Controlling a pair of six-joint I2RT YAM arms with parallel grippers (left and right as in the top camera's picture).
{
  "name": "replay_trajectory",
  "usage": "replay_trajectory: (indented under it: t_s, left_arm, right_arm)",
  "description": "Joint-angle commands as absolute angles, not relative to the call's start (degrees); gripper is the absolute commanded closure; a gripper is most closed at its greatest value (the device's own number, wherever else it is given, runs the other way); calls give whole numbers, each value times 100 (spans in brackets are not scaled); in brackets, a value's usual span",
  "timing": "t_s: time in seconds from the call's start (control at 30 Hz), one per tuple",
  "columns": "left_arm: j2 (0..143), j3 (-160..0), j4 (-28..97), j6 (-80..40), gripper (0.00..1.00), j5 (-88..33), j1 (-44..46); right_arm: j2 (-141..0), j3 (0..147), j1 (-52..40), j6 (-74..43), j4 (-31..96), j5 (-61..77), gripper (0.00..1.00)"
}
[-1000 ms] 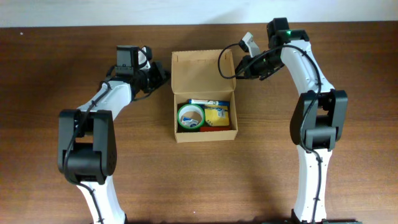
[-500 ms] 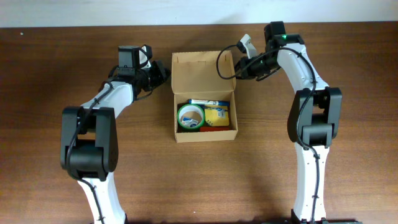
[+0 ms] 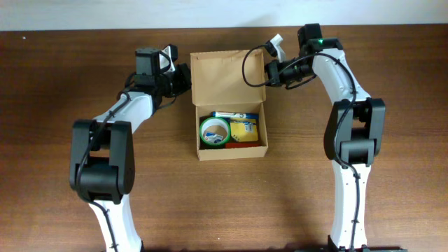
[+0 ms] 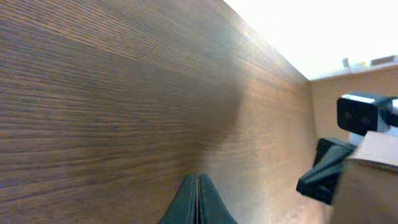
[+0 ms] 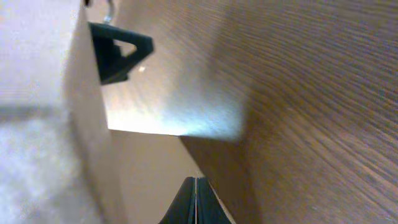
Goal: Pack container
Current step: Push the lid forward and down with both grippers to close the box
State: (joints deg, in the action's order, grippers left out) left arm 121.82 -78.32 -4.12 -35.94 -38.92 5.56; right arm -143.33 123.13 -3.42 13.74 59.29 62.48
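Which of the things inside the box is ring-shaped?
The green tape roll: a ring with an open centre. Its neighbours in the cardboard box, a yellow pack and a blue-and-white pen-like item, are flat or straight.

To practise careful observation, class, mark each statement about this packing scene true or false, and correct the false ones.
The tan cardboard box has its flap lid open. True.
The green tape roll lies outside the box. False: it lies inside the box, on the overhead view's left side.
The left gripper and right gripper are both shut. True.
The right gripper grips the tape roll. False: it holds nothing and sits beside the lid.
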Motion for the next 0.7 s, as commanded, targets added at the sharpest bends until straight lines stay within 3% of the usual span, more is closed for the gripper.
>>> replay_trajectory:
  t_s: [0.0,0.47,0.67]
  left_arm:
    - [12081,-7894,-438,-3446,98,-4379,489]
    - [10862,-7894,-384,-2707,98,-4587,502]
    - [10578,-7894,-276,-2519,98,-4786,558]
  right_arm:
    - [-14398,12280,-244,1435,5913,7146,96]
    - [-13782,12283,-121,1485,6023,7520,96]
    - [-13382,12283,-121,2021,6563,7328,96]
